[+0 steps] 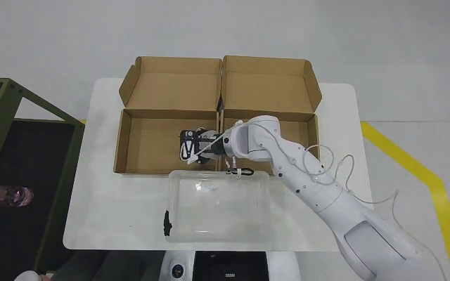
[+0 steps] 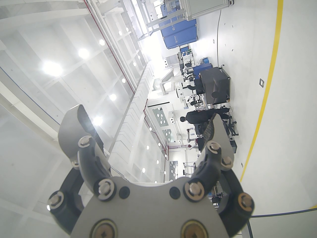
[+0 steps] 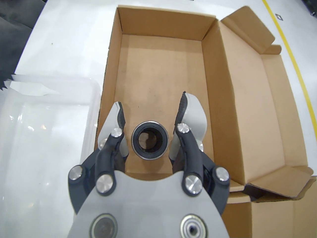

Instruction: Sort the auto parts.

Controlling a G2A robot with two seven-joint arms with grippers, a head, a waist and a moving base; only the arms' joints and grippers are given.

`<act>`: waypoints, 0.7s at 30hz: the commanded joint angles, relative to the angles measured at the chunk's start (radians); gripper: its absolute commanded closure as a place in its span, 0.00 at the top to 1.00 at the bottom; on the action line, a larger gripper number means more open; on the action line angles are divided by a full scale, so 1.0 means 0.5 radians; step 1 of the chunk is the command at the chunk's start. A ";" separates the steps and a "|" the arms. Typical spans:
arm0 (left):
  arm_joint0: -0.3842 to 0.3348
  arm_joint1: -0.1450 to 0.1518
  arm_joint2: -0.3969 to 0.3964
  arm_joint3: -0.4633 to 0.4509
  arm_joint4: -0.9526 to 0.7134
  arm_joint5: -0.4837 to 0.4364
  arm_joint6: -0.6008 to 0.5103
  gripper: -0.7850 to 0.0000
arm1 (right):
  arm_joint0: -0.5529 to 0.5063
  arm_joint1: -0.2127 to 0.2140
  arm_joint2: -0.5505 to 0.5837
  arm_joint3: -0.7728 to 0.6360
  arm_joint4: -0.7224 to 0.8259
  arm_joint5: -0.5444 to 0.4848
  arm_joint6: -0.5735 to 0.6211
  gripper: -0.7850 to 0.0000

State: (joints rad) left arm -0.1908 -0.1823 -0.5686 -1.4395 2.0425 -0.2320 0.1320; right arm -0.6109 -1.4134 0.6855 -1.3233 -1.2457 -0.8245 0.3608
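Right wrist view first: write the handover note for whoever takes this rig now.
Grippers: right gripper part-closed, above the cardboard box, fingers either side of the ring, holding it; left gripper open, holding nothing, aimed off the table.
Things: ring is held above that box's floor, toward the end next to the second cardboard box; clear bin stands alongside both.
Done: one ring brought over the box, not yet released.
Left: small black item at the bin's rim, unclear whether a part; probably release the ring into the box, then check.
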 commanded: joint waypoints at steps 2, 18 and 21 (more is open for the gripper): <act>0.000 0.000 0.000 0.000 0.000 0.000 0.000 1.00 | -0.028 0.021 0.057 -0.124 -0.012 -0.016 0.009 0.55; 0.000 0.000 0.000 0.000 0.000 0.000 0.000 1.00 | -0.556 0.201 0.551 -0.862 -0.060 -0.080 0.034 0.62; 0.000 0.000 0.000 0.000 0.000 0.000 0.000 1.00 | -0.671 0.233 0.639 -0.935 -0.110 -0.104 0.019 0.66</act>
State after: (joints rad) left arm -0.1908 -0.1822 -0.5686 -1.4395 2.0425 -0.2320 0.1320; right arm -0.9269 -1.3019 0.9900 -1.7806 -1.2914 -0.8749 0.3724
